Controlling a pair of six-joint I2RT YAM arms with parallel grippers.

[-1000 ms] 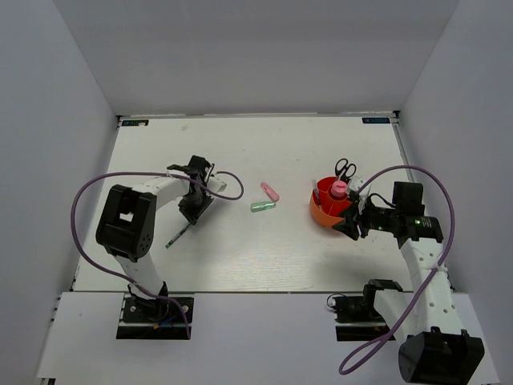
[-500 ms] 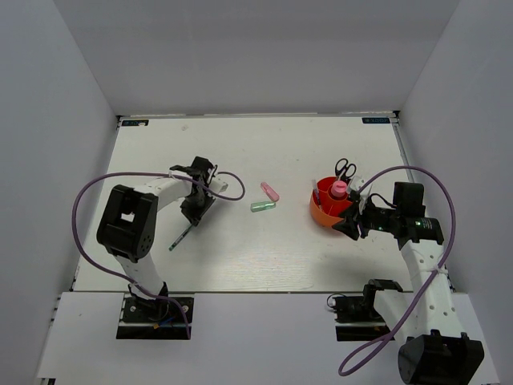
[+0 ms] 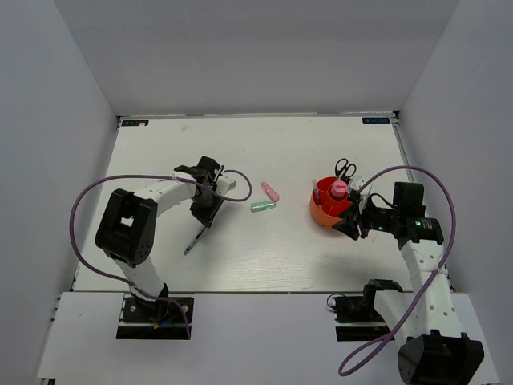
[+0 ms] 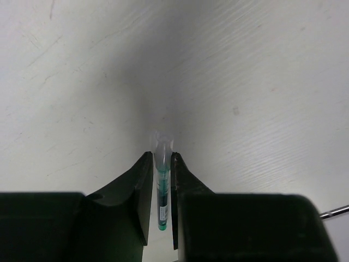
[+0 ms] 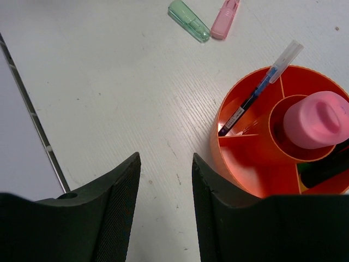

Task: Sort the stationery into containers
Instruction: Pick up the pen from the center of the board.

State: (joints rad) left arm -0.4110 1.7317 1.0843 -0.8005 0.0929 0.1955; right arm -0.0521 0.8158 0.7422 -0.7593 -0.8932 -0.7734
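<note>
My left gripper (image 3: 205, 215) (image 4: 162, 155) is shut on a thin green pen (image 4: 161, 191), which trails toward the table's front left in the top view (image 3: 192, 241). The orange-red divided cup (image 3: 322, 212) (image 5: 240, 174) holds the black-handled scissors (image 3: 345, 169), a fat pink tube (image 3: 339, 190) (image 5: 316, 120) and a thin blue pen (image 5: 262, 90). My right gripper (image 3: 346, 227) (image 5: 165, 158) is open and empty, just in front of the cup's near-right wall. A pink marker (image 3: 270, 192) (image 5: 225, 12) and a pale green marker (image 3: 262, 206) (image 5: 188, 21) lie side by side mid-table.
White walls stand at the back and both sides of the white table (image 3: 240, 152). Purple cables loop beside each arm, the left one (image 3: 88, 192) and the right one (image 3: 441, 200).
My left gripper has moved right and slightly toward the front, carrying the green pen with it. The right arm and the cup have stayed still.
</note>
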